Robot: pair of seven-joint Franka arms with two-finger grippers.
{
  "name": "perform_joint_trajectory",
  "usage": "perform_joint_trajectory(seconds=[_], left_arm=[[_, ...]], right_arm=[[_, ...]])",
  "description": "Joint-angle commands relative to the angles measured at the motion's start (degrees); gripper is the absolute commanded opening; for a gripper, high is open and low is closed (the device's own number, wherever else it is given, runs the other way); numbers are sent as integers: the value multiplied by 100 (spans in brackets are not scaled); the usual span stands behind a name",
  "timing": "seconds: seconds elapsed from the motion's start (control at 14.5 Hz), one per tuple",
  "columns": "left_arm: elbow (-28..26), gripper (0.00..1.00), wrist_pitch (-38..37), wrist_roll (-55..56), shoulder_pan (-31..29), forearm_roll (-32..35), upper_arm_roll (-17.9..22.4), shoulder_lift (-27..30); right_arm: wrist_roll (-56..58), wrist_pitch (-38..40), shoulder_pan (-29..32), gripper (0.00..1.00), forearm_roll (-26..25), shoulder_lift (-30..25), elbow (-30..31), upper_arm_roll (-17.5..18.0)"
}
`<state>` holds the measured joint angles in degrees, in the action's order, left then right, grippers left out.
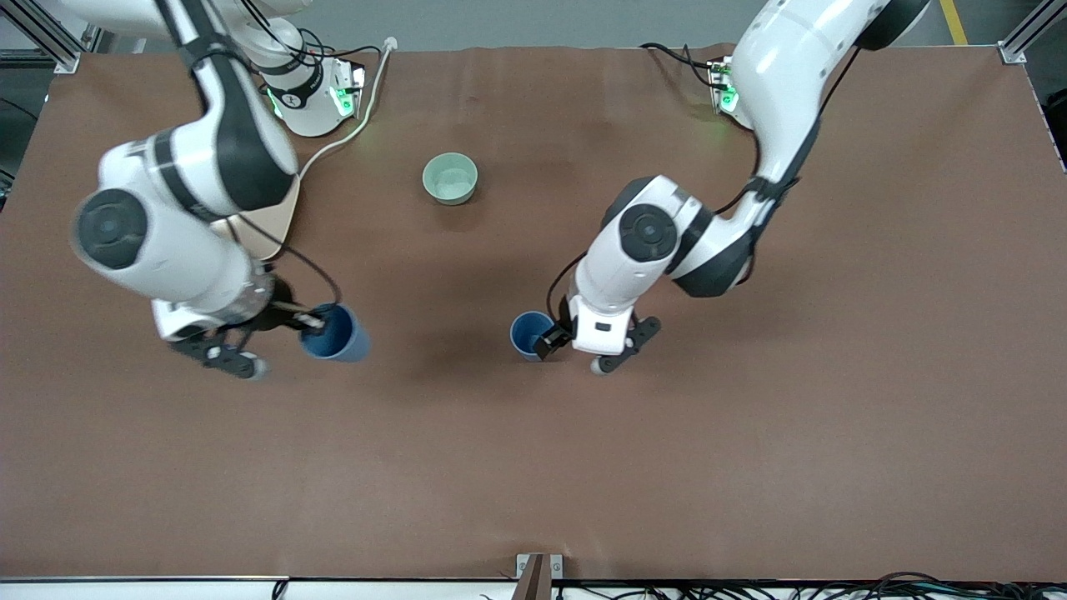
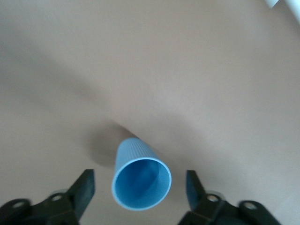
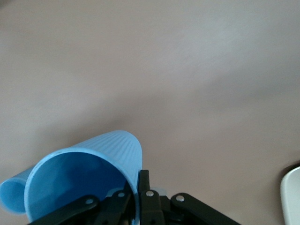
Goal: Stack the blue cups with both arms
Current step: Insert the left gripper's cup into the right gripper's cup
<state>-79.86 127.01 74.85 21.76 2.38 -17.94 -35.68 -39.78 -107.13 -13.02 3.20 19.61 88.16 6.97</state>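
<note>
One blue cup point(image 1: 528, 332) stands upright on the brown table point(image 1: 750, 417), near the middle. My left gripper point(image 1: 543, 336) is open over it. In the left wrist view the cup point(image 2: 140, 183) sits between the two black fingers point(image 2: 84, 188), with a gap on each side. My right gripper point(image 1: 312, 322) is shut on the rim of the second blue cup point(image 1: 335, 333) and holds it tilted above the table, toward the right arm's end. In the right wrist view one finger point(image 3: 146, 187) is outside the cup's wall point(image 3: 89, 164) and the other is inside.
A pale green bowl point(image 1: 450, 177) stands farther from the front camera than both cups, between the arms. A cream toaster point(image 1: 271, 218) lies partly hidden under the right arm. Cables run by the right arm's base point(image 1: 310, 92).
</note>
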Motion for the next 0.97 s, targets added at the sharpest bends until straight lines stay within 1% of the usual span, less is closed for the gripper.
perform_joint_trajectory(seconds=[0.0,0.07,0.21,0.34,0.41,0.55,0.69,0.83,0.9], left_arm=[[-21,100,-1271,-705,-355,219,54,1104],[-21,100,-1737,-1126,-600,254,54,1447],[-21,100,-2485,-2031,-1092,281,54,1931],[-30,100,-3040,-3112,-1567,281,45,2336],[-30,100,-3234,-3543,-1752,281,45,2503],[-30,100,-3367,-4213,-2060,272,54,2846],[-30,100,-3630,-4827,-2377,229,37,3128],[-39,100,-3806,-5600,-2597,184,45,3321],[-100,100,-3894,-5882,-2598,158,98,3418]], right_arm=[[-888,-184,-778,1,-3,51,-36,-21],[-1292,-429,-1103,1,-3,173,-36,-21],[-1882,-965,-1605,0,-12,472,-132,-21],[-2505,-1090,-2045,1,-12,884,-447,-21],[-2622,-1099,-2160,0,-38,1078,-571,-29],[-2588,-1221,-2135,1,-47,1360,-730,-38],[-2570,-1598,-2126,0,-30,1422,-730,-29],[-2588,-1627,-2170,1,-21,1423,-730,-29],[-2579,-1635,-2170,1,-21,1423,-721,-29]])
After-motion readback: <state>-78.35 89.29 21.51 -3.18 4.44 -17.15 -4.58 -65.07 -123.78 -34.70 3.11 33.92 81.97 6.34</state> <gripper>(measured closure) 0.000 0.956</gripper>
